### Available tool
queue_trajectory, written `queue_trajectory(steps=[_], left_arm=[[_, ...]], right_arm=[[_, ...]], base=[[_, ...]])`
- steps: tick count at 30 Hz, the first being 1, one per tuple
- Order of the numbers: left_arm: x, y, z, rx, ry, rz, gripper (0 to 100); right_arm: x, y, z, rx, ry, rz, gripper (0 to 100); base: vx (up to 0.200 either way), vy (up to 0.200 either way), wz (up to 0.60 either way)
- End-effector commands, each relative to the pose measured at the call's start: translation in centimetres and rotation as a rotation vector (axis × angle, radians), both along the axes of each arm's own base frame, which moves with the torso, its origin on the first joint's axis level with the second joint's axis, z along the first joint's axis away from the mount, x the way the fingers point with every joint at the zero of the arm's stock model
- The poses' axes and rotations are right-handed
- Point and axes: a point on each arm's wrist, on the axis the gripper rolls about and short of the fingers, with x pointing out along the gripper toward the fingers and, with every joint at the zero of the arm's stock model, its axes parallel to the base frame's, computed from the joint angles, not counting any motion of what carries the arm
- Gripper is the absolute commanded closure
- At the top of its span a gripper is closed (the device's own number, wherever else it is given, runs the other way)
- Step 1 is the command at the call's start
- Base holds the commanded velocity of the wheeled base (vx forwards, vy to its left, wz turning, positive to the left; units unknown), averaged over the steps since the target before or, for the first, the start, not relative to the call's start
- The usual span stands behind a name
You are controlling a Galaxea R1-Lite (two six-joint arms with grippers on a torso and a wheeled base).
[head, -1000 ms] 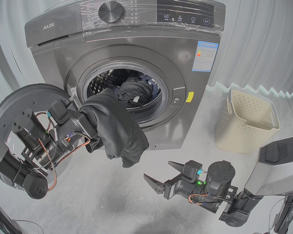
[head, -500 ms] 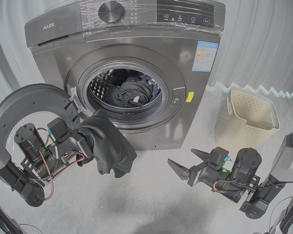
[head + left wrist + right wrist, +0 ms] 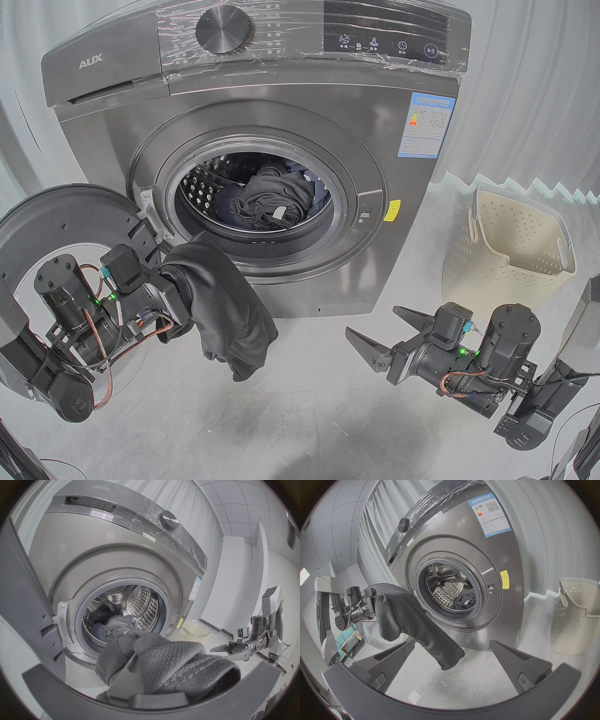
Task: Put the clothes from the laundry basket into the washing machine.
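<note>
While left tool (image 3: 178, 290) grips garment (image 3: 228, 312), right tool (image 3: 370, 320) gapes.

Head view high, wrist views low, sharing washing machine (image 3: 350, 112)

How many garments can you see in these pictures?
3: a dark garment in the left gripper, a black garment and a navy garment in the drum; others may be hidden.

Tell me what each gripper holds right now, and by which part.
The left gripper holds the dark grey textured fabric garment by a bunched end; the rest hangs free. The right gripper is open and empty.
</note>
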Motion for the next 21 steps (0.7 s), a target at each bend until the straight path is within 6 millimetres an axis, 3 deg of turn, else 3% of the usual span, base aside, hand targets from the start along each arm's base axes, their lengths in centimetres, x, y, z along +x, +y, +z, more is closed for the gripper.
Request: queue_trajectory(steps=[1,14,21], left_arm=[[0.1,-0.5,-0.3,0.010,0.006,-0.013,100],[-0.1,-1.8,-1.5,0.043,0.033,-0.058,100],[0.0,-2.2,-1.8,0.050,0.040,-0.065,100]], right_arm=[[-0.1,0.3,-0.3,-0.005,0.008,0.010,0],[-0.6,0.8,-0.2,-0.003,0.006,0.036,0],[-1.1,1.1,-0.2,-0.003,0.009,0.054,0]], base=[[0.200,0.000,0.00],[0.200,0.000,0.00],[0.000,0.000,0.00]])
